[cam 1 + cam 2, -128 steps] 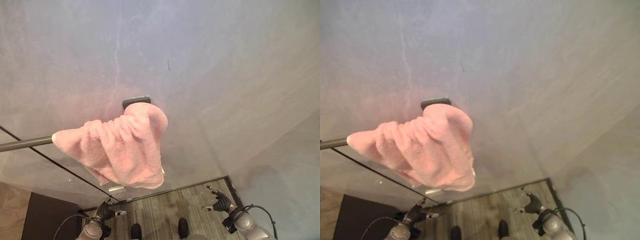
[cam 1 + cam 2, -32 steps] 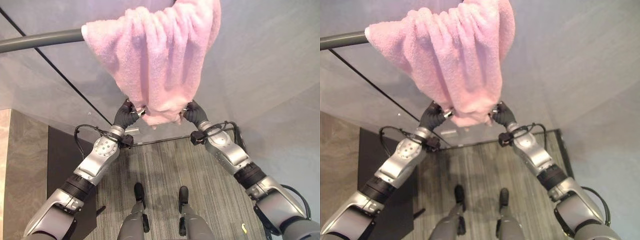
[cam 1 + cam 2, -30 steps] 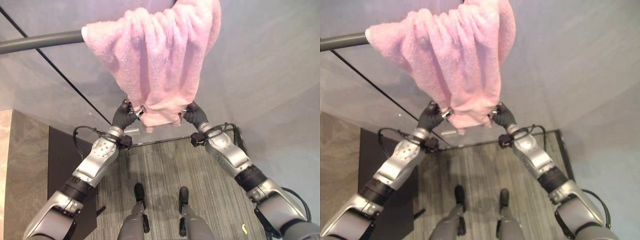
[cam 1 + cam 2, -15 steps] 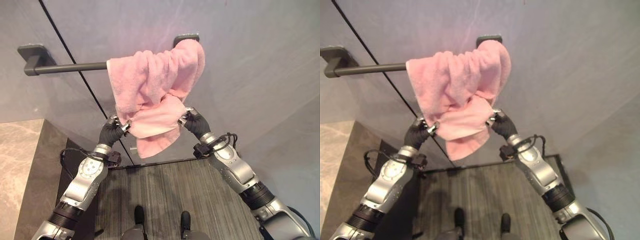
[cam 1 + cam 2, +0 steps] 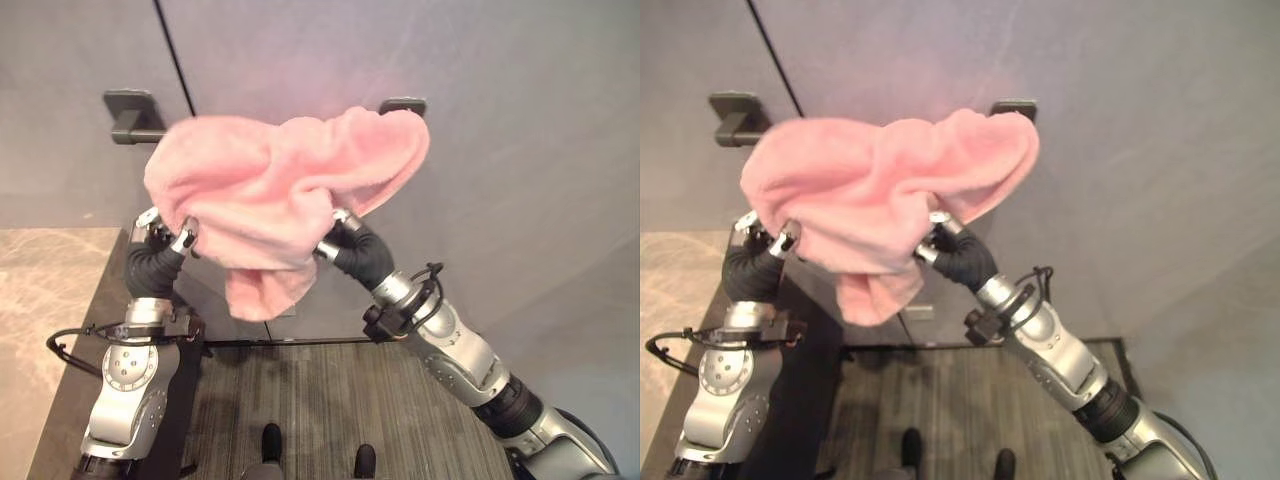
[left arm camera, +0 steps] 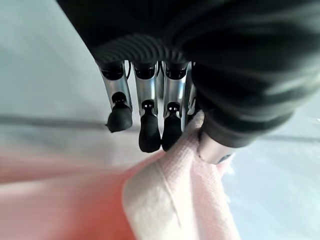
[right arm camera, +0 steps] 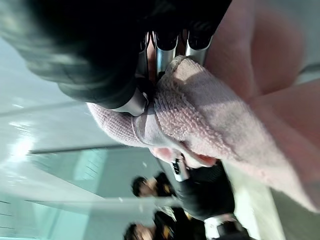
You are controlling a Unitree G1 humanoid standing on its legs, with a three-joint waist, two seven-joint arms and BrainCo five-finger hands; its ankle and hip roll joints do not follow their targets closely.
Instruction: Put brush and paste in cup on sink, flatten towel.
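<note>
We are pinching the pink towel (image 5: 280,195) at center frame, left hand (image 5: 165,232) and right hand (image 5: 335,228) fingers clamped on its lower edge, spreading it sideways along the rail (image 5: 135,128) above.

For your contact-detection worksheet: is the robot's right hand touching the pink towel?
Touching. In the right wrist view the right hand has its fingers and thumb pinching a fold of the towel, with no gap between them.
</note>
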